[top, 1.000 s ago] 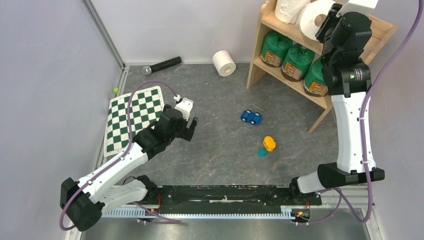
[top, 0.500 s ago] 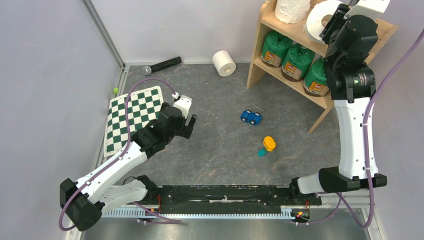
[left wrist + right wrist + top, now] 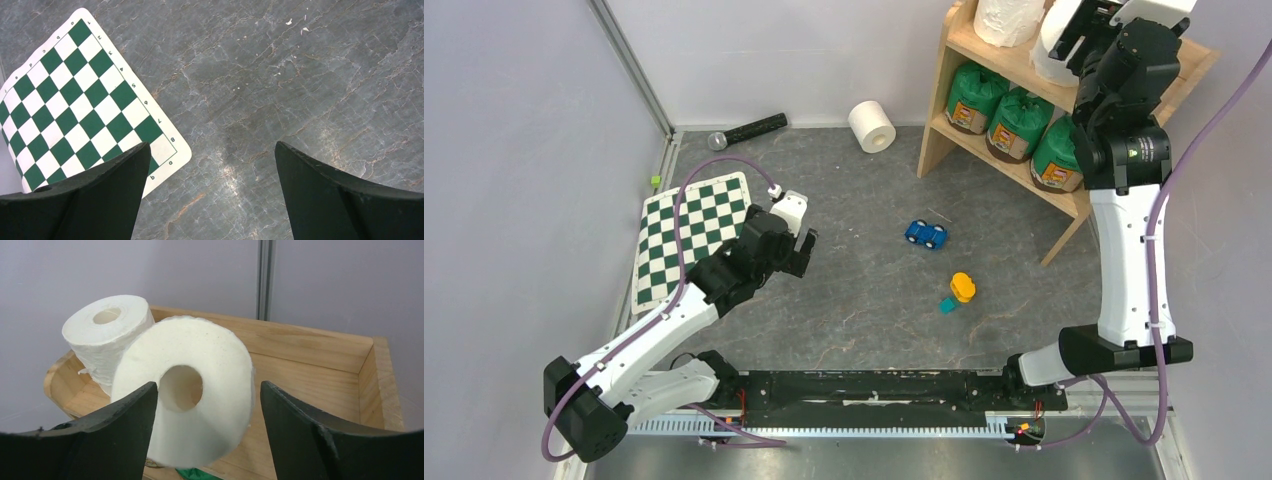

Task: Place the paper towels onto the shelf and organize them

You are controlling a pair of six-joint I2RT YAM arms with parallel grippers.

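The right gripper (image 3: 207, 385)'s fingers stand parted either side of the bare white roll (image 3: 215, 355) on the shelf (image 3: 310, 350)'s top tier, its hollow core pointing back between them; the left gripper (image 3: 211, 144) hangs spread wide, empty.

The grey marbled table (image 3: 864, 290) carries the wooden shelf (image 3: 937, 120) at 2 o'clock in the top view. A bare white roll (image 3: 872, 126) lies on its side at 12 o'clock, apart from the shelf. A black microphone (image 3: 749, 130) lies at 11 o'clock. A checkerboard mat (image 3: 694, 240) lies flat at 9 o'clock, with a small green cube (image 3: 655, 181) near its far corner. A blue toy car (image 3: 926, 235) sits right of centre; an orange toy (image 3: 962, 288) lies at its 5 o'clock.

Upper tier: an upright white roll (image 3: 107, 335) and a second white roll (image 3: 182, 390), set on edge. Lower tier: three green-wrapped rolls (image 3: 1017, 122) in a row.
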